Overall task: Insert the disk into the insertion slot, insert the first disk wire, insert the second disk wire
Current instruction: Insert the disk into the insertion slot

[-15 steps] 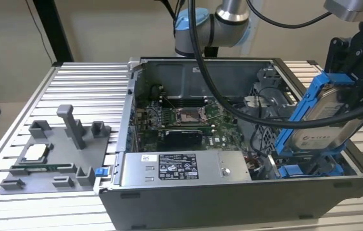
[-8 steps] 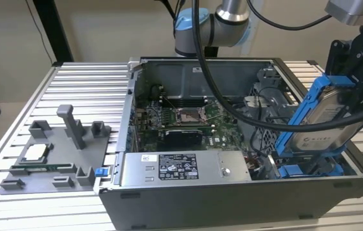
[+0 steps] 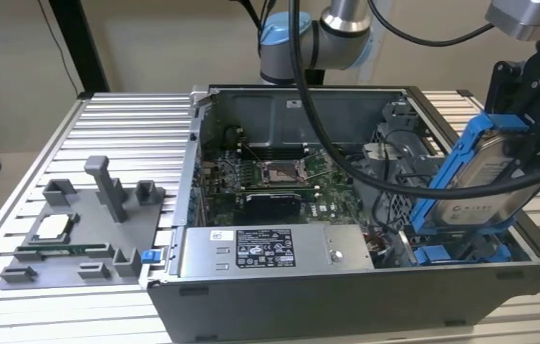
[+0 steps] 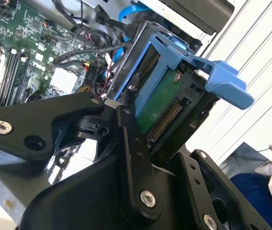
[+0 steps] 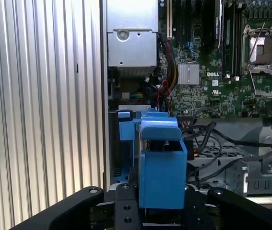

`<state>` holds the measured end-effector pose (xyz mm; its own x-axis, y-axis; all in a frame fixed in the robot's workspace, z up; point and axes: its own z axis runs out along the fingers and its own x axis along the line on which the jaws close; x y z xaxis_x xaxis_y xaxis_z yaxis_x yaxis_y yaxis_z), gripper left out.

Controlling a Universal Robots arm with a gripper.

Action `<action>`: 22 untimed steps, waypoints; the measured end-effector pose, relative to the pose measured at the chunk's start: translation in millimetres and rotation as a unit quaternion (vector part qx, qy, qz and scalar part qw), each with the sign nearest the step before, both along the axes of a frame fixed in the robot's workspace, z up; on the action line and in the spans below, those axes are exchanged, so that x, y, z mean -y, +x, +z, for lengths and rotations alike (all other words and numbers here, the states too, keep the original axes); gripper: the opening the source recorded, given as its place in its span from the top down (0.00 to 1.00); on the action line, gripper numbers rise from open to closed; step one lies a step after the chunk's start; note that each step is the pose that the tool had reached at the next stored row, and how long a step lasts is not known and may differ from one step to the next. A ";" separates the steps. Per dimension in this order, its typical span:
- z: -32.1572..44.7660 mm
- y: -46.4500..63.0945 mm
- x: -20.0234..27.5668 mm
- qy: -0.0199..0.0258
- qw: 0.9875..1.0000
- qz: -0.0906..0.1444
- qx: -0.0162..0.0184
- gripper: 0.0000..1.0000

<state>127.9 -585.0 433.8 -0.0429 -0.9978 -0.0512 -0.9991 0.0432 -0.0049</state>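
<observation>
We see the gripper (image 3: 526, 132) pinching the tilted disk (image 3: 485, 183) by its upper end, with the lower end over the insertion slot (image 3: 452, 252) in the PC case's (image 3: 346, 301) corner; the slot is mostly hidden behind it.

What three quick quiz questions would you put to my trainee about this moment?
1. True or false: the disk already lies flat and fully seated in the insertion slot.
2. What is the gripper clamped on? A) the disk in its blue carrier; B) the grey power-supply box; C) a loose black cable.
3. Fill in: in the exterior view, the disk hangs tilted over the PC case's ____ end (left or right).

Key: 1 false, it is tilted above the slot; 2 A; 3 right.
</observation>
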 end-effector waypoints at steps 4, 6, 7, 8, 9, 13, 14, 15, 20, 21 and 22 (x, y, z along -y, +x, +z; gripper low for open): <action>-5.8 0.9 0.5 0.000 1.000 0.000 0.000 1.00; -9.0 0.9 0.5 0.001 1.000 0.000 0.000 1.00; -10.5 1.0 0.5 0.002 1.000 0.000 0.000 1.00; -12.0 1.1 0.5 0.002 1.000 0.000 0.000 1.00; -13.5 1.4 0.5 0.003 1.000 0.000 0.000 1.00; -18.7 2.1 0.5 0.004 1.000 0.000 0.000 1.00; -20.0 2.2 0.5 0.004 1.000 0.000 0.000 1.00; -21.1 2.4 0.4 0.004 1.000 0.000 0.000 1.00; -25.7 3.8 0.5 0.005 1.000 0.000 0.000 1.00; -27.0 3.8 0.5 0.005 1.000 0.000 0.000 1.00; -28.4 3.8 0.5 0.005 1.000 0.000 0.000 1.00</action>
<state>131.7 -585.5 405.3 -0.0434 -0.9972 -0.0613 -0.9990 0.0438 -0.0041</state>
